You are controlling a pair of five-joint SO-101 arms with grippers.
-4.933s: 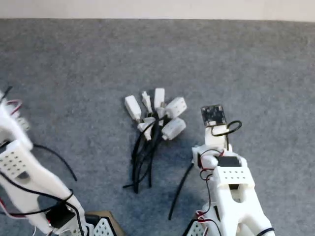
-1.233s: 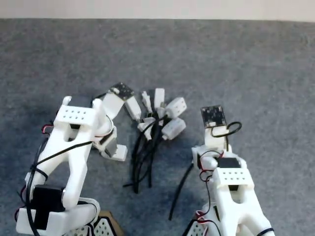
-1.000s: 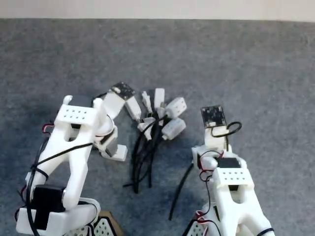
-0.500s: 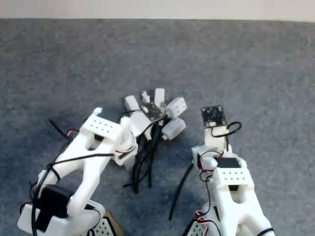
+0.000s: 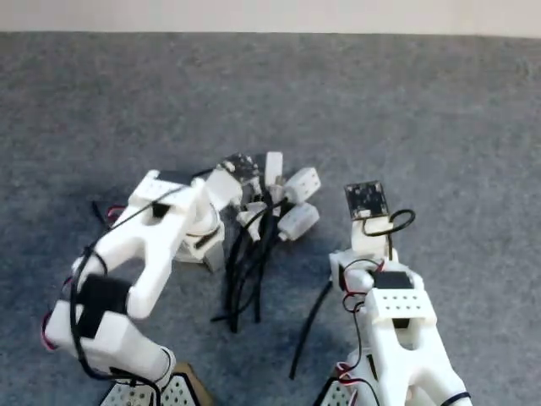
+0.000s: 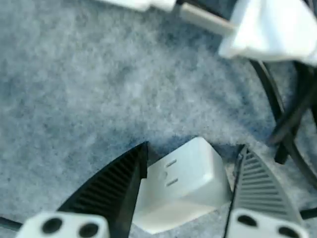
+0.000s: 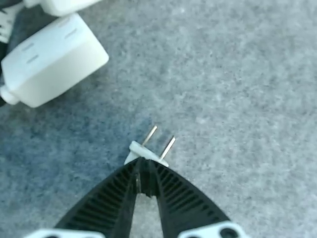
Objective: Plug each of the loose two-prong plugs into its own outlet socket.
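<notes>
A robotics lab bench, by the look: a counter (image 5: pixel 439 101) covered in grey felt-like carpet (a pale wall (image 5: pixel 270 15) edges its far side), carrying the left arm (image 5: pixel 135 271) and right arm (image 5: pixel 397 330), white plastic with exposed wiring.

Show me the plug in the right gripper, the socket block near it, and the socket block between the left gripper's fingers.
plug (image 7: pixel 147 152): right wrist view, on its white body behind the prongs.
socket block near plug (image 7: pixel 49 62): right wrist view, on its broad face.
other socket block (image 6: pixel 184 184): left wrist view, beside its slots.
</notes>
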